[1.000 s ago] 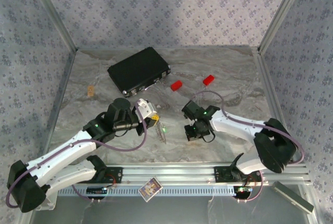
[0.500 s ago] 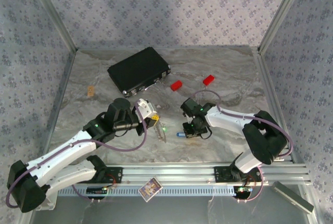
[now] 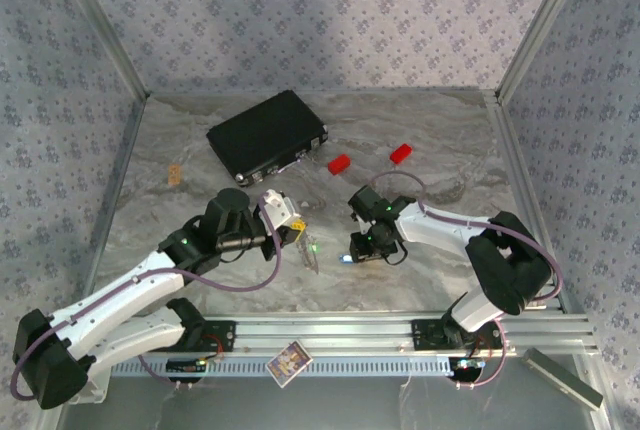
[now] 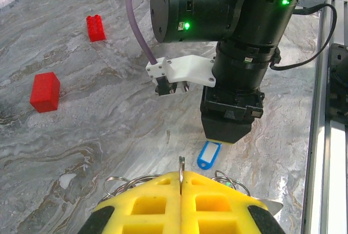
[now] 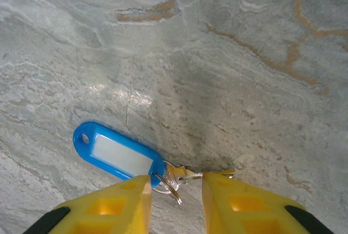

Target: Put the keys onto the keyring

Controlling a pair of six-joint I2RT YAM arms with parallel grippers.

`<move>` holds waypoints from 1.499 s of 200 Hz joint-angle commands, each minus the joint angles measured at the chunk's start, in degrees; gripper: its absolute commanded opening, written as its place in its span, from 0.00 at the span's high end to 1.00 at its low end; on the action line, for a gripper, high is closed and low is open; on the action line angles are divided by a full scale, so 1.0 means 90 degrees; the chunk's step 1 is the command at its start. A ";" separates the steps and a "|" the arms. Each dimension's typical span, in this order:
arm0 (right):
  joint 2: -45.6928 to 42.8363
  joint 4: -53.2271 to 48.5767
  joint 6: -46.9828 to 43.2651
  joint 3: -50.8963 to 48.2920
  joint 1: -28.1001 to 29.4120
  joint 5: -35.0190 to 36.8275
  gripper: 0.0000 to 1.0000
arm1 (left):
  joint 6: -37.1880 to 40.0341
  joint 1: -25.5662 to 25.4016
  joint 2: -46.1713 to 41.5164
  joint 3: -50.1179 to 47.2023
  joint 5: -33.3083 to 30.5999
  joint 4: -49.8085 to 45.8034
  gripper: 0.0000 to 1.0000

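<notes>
While the black case [image 3: 267, 135] lies closed, a blue key [image 5: 118, 153] rests outside.

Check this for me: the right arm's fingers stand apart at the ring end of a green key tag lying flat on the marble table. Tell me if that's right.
Not quite: the tag is blue, not green. The right wrist view shows the right arm's fingers standing apart at the ring end of a blue key tag lying flat on the marble table.

Left arm [image 3: 120, 300] and right arm [image 3: 445, 232]: white shells, black joints, purple cables [image 3: 238, 287]. Right gripper [image 5: 175, 188] has yellow fingers [image 5: 117, 207]. Green LEDs [image 4: 186, 25] lit.
</notes>
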 commanded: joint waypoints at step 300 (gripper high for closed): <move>-0.0861 -0.0311 -0.0817 0.0450 0.0137 0.0224 1.00 | 0.0004 -0.0034 -0.0130 0.0078 0.0173 0.0226 1.00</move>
